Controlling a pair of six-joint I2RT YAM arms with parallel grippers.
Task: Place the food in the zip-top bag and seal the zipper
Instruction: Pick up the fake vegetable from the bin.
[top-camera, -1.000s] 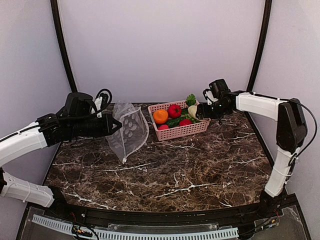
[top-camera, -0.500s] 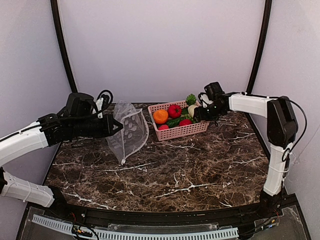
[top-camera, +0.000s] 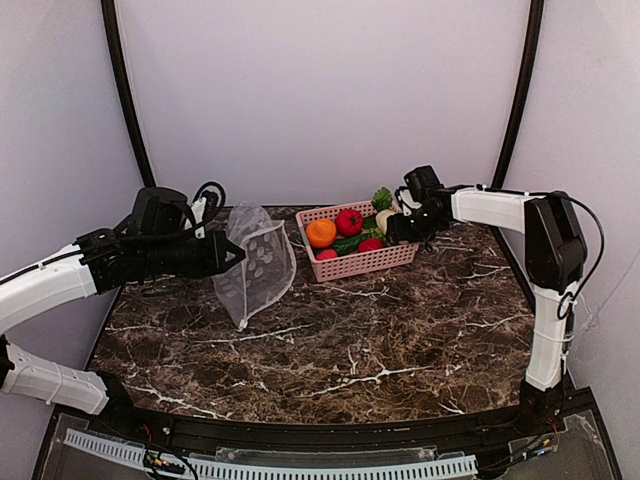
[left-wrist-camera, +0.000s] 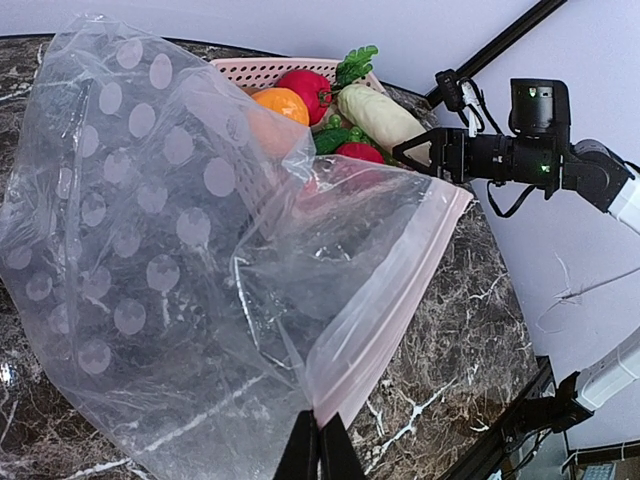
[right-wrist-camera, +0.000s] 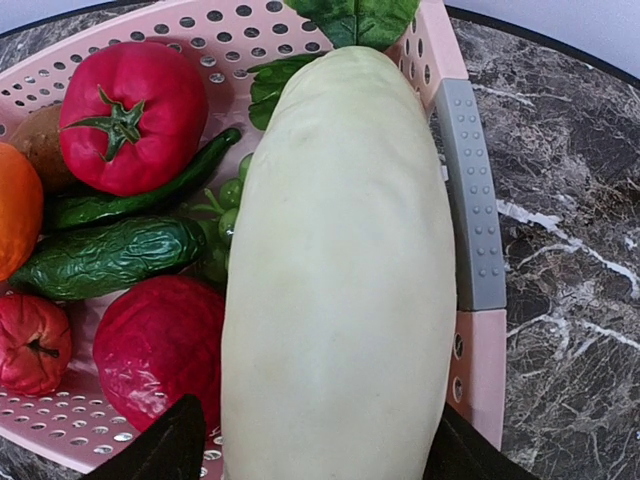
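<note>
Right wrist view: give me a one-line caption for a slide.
Right gripper straddling the long cream-white vegetable in the pink basket, red tomato alongside.

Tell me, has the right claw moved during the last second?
Yes. The right claw has edged left, toward the right end of the pink basket, closing around the white radish.
</note>
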